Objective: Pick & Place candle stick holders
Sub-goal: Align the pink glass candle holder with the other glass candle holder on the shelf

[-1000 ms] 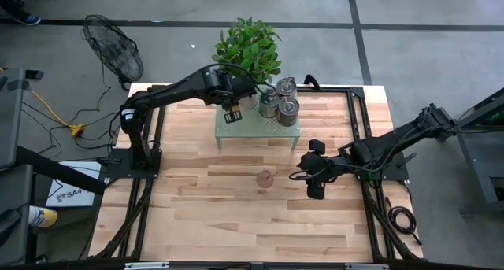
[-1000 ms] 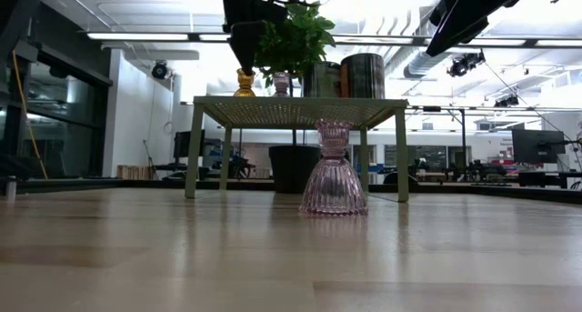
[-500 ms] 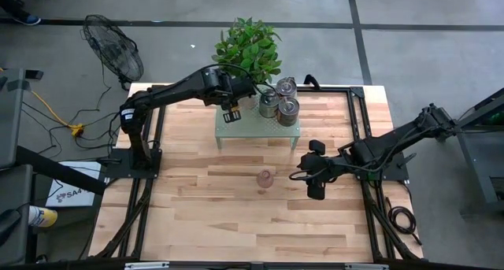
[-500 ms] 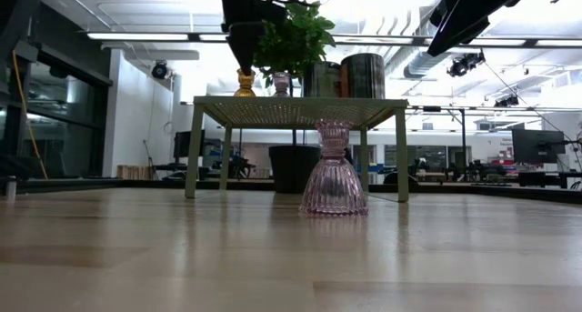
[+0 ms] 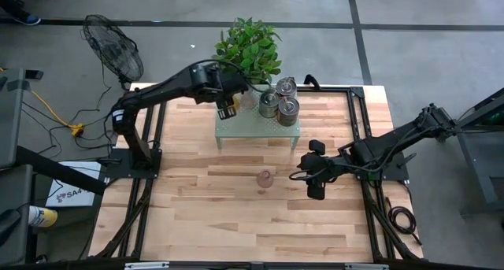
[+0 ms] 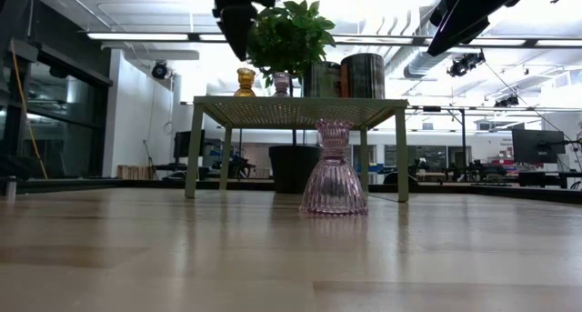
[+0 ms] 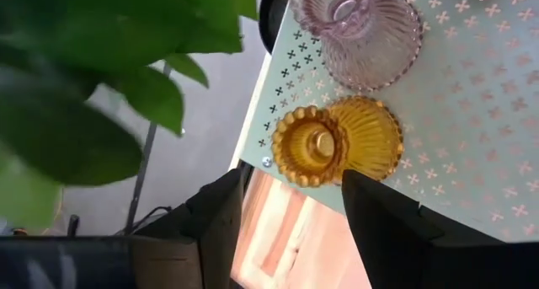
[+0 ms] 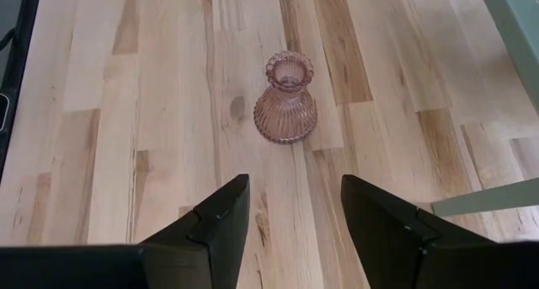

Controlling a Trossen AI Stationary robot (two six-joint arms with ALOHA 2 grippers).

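Progress: five holders stand on the green perforated metal shelf [image 5: 260, 128]; one is left on the wooden table [image 5: 205, 215].

On the shelf: three shiny silver-grey round holders [image 5: 279, 101] clustered at one end; at the other, the ribbed amber-orange glass holder [image 7: 335, 143] at the shelf's edge and a ribbed pale pink glass holder [image 7: 358, 29] beside it.

Left gripper [image 7: 290, 211]: fingers spread apart, nothing between them, raised above the shelf's edge. The amber holder sits just ahead of its fingertips, not touched. Judged released and placed.

Right gripper [image 8: 295, 211]: fingers apart, empty, raised well above the table. The second ribbed pink glass holder [image 8: 285, 99] stands upright on the bare wood straight ahead of it, apart from the fingers, clear of the shelf legs.

Remaining, by my reading: this one pink holder to be gripped and set on the shelf. Free room shows on the shelf in front of the amber holder.
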